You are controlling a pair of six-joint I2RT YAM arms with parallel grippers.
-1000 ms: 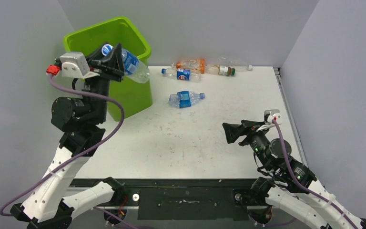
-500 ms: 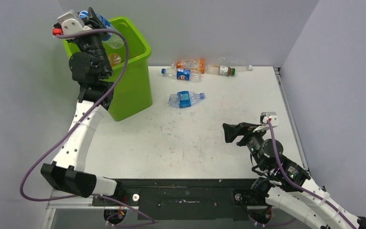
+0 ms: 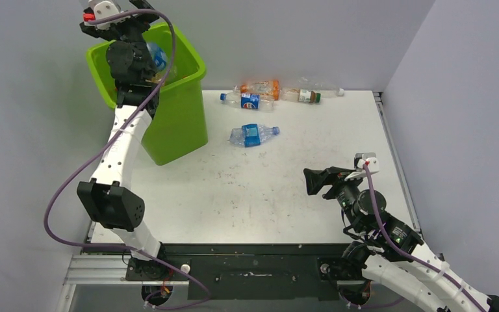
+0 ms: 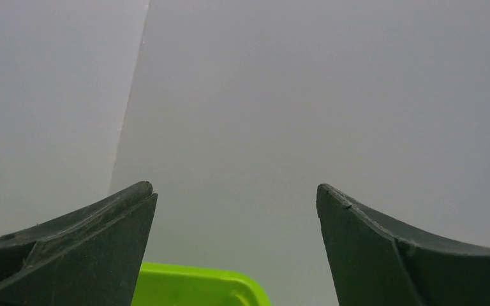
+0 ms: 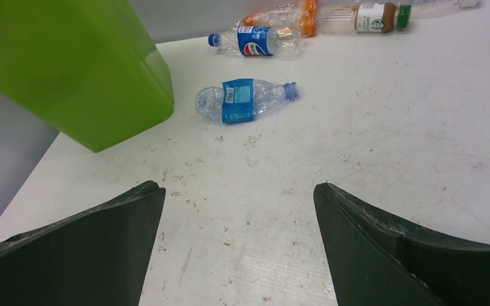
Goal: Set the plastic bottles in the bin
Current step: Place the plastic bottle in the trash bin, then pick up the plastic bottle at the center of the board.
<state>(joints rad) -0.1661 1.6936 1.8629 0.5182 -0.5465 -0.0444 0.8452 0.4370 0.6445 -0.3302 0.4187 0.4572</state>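
Since a second ago the left arm has stretched further out, still high over the bin, and its jaws have gone from clamped on a blue-labelled bottle to spread wide.

Nearest the bases, the right gripper hangs well above the table, jaws wide apart with nothing between them. Further out, a crushed bottle with a blue label lies on its side, well apart from the others. Along the far edge lie a Pepsi bottle, an orange bottle touching it, and a brown-labelled bottle just beside them.

At the far left stands the bin. The released bottle shows within its mouth, beside the arm. The left gripper is fully spread and holds nothing; its own camera sees only grey wall and a corner of green rim.

The step in hand looks like the drop itself. To finish it well, the arm should probably keep its jaws wide, lift straight clear of the rim without nudging the bin, then go for the lone crushed bottle first.
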